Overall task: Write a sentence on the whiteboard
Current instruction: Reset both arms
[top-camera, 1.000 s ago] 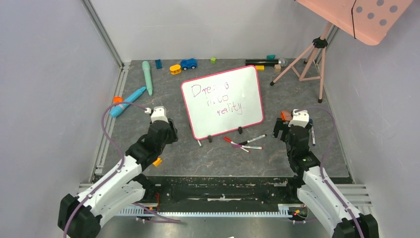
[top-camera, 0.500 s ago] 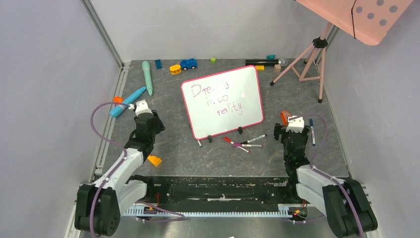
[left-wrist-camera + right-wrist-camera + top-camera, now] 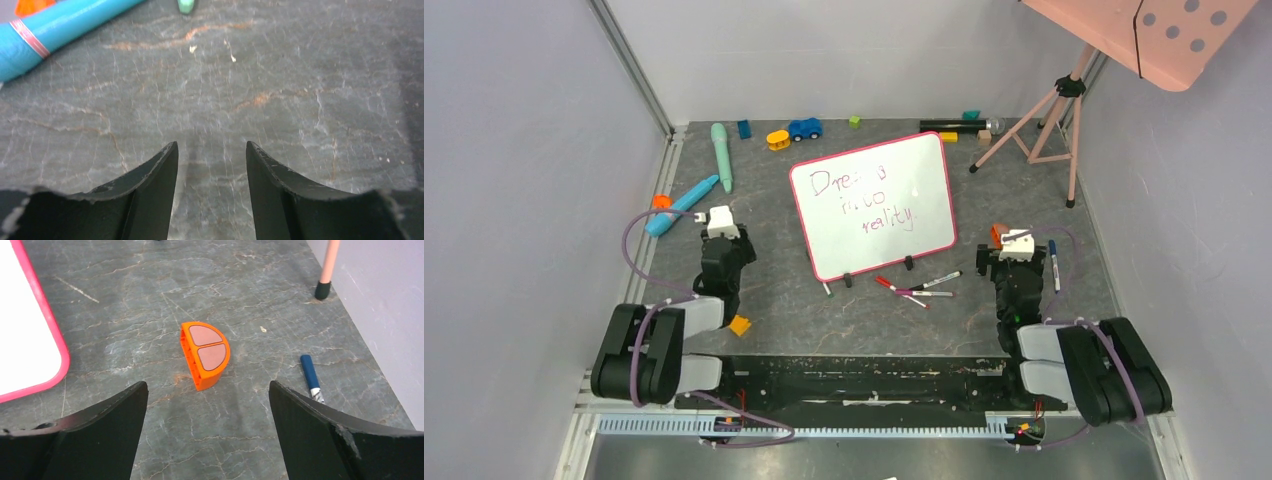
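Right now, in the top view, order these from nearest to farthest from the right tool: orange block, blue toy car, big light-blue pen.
From the right tool:
1. orange block, just ahead of it.
2. blue toy car, at the far edge.
3. big light-blue pen, at the far left.

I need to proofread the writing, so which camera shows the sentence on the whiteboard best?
Top external: the whole whiteboard faces it, the sentence visible in three purple lines. Right wrist catches only a blank pink-framed corner; left wrist shows none of it.
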Controlling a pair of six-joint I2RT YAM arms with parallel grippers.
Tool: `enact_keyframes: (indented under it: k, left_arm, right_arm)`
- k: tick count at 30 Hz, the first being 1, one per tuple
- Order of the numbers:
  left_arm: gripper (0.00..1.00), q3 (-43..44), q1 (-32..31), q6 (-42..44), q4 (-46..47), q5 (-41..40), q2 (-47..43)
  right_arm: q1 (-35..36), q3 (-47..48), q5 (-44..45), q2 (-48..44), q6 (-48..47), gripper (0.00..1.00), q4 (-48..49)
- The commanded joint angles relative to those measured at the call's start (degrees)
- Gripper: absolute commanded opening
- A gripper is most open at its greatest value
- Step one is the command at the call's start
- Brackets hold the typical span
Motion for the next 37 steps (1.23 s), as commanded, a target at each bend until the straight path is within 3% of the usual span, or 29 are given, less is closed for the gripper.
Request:
enact_keyframes:
  k: [1, 4, 6, 10, 12, 13, 14, 15, 37]
  left_arm:
    - [0.57, -0.8, 2.4, 3.6, 19.0, 2.0, 5.6]
    - [0.55, -1.2, 2.4, 5.7, 26.2, 6.4, 11.7]
    - [0.55, 1.0, 2.4, 6.2, 18.7, 8.7, 9.9]
    - [0.61, 1.6, 2.5, 5.7, 18.8, 7.7, 10.8]
    - [0.65, 1.9, 2.5, 5.6, 18.7, 6.9, 11.1]
    - [0.78, 2.0, 2.4, 5.6, 18.0, 6.8, 10.7]
    - [0.98, 1.7, 2.5, 5.6, 18.4, 6.9, 10.7]
    - [1.00, 1.6, 2.5, 5.6, 19.1, 6.9, 10.8]
    - [1.00, 1.7, 1.7, 5.9, 18.9, 5.5, 10.9]
  right_arm:
    - [-1.0, -1.3, -5.6, 5.8, -4.5, 0.89, 8.8]
    - [-3.4, -2.4, -7.6, 7.6, -2.6, 0.87, 12.0]
    - [-4.7, -4.6, -7.8, 9.0, -1.3, 0.87, 17.2]
    - [-4.8, -5.2, -7.4, 10.1, -1.5, 0.98, 20.9]
    - [-4.7, -5.6, -7.2, 10.2, -1.8, 0.98, 21.9]
    - [-4.7, -5.3, -7.2, 10.1, -1.8, 0.98, 21.1]
    - [-4.6, -5.6, -7.1, 10.0, -1.8, 0.98, 21.3]
    - [-4.6, -5.6, -7.2, 9.7, -1.8, 0.98, 20.8]
    - [-4.7, -5.5, -7.3, 9.8, -1.8, 0.98, 20.7]
